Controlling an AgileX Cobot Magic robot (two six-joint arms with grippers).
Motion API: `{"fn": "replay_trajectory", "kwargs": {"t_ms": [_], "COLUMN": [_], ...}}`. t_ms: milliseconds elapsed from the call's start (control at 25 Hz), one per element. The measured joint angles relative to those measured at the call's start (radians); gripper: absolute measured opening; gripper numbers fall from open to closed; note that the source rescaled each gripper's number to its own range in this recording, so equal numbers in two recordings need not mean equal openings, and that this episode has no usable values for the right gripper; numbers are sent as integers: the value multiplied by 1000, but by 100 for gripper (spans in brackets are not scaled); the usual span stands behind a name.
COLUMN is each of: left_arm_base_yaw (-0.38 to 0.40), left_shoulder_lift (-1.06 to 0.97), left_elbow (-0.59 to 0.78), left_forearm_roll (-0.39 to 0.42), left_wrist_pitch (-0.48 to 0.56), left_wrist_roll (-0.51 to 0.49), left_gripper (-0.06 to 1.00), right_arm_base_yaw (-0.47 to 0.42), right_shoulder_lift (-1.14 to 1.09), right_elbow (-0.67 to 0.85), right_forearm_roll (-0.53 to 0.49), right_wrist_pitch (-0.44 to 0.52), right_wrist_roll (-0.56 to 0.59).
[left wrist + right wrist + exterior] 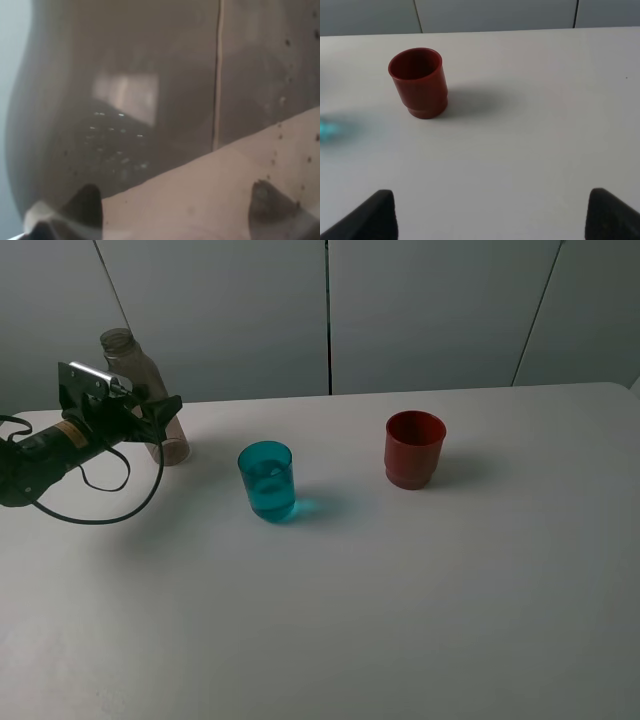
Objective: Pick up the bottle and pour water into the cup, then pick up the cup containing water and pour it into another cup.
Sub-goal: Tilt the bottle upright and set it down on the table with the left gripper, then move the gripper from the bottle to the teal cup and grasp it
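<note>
Bracketing the bottle [125, 360], upright at upper left of the frame, with my left gripper [162, 418]; pinched or loose, cannot tell. Step looks like the bottle grasp. Next: firm squeeze, lift, tip over the cup [267, 480]

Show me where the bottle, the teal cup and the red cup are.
bottle [128, 360], exterior high view, shoulder just below the neck.
teal cup [267, 485], exterior high view, front wall.
red cup [420, 89], right wrist view, outer side wall.
</note>
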Motion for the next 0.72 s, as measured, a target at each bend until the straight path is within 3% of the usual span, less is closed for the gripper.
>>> {"fn": "replay_trajectory", "kwargs": {"t_ms": [40,120,720], "left_arm_base_yaw": [0,0,0], "left_shoulder_lift": [0,-9,-270], "left_elbow": [0,0,0], "left_forearm_roll": [2,2,0], "left_wrist_pitch": [0,0,-2], "left_wrist_roll": [0,-2,-11], "left_gripper": [79,93,96], "right_arm_base_yaw": [0,0,0], "right_shoulder_lift": [0,0,0], "right_elbow": [0,0,0], "right_forearm_roll": [0,0,0], "right_wrist_pitch": [0,0,0], "right_wrist_roll": [0,0,0]}}
